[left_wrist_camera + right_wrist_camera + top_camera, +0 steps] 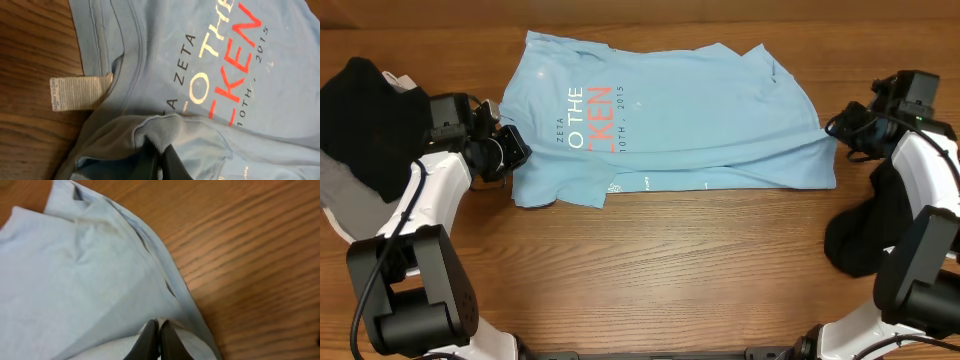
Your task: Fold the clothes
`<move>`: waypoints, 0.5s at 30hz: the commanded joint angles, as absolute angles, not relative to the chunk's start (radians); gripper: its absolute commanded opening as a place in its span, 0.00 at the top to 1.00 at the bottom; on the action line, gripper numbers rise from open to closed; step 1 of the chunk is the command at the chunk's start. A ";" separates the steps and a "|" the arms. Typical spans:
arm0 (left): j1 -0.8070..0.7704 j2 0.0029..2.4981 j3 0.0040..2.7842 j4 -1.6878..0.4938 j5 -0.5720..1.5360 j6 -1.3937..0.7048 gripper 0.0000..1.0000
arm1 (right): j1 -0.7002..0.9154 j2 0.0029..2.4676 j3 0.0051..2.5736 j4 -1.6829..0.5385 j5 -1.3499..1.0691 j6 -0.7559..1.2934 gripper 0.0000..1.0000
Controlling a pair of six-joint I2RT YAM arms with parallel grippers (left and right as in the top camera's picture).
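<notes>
A light blue T-shirt (700,110) lies partly folded mid-counter (670,270); the left gripper (162,162) pinches bunched cloth beside the collar, jaws pressed together; the right gripper (160,340) nips the hem likewise; limp, light fabric, probably best taken by edges and corners.

T-shirt (670,110) print: "ZETA", "O THE", "KEN", "2015".
</notes>
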State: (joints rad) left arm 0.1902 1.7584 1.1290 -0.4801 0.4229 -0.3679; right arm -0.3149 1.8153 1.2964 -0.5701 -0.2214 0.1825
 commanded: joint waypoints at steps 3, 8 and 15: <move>0.188 1.765 1.127 -0.437 0.412 -0.393 0.96 | -0.294 1.838 1.297 -0.523 -0.221 0.183 0.95; 0.188 1.765 1.127 -0.405 0.411 -0.402 0.96 | -0.294 1.854 1.297 -0.498 -0.218 0.183 0.87; 0.188 1.765 1.127 -0.396 0.412 -0.408 0.96 | -0.294 1.854 1.297 -0.530 -0.218 0.183 0.75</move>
State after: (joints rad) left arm 0.1902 1.7584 1.1290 -0.4000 0.4187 -0.3912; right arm -0.2985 1.8469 1.2964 -0.5182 -0.2207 0.1833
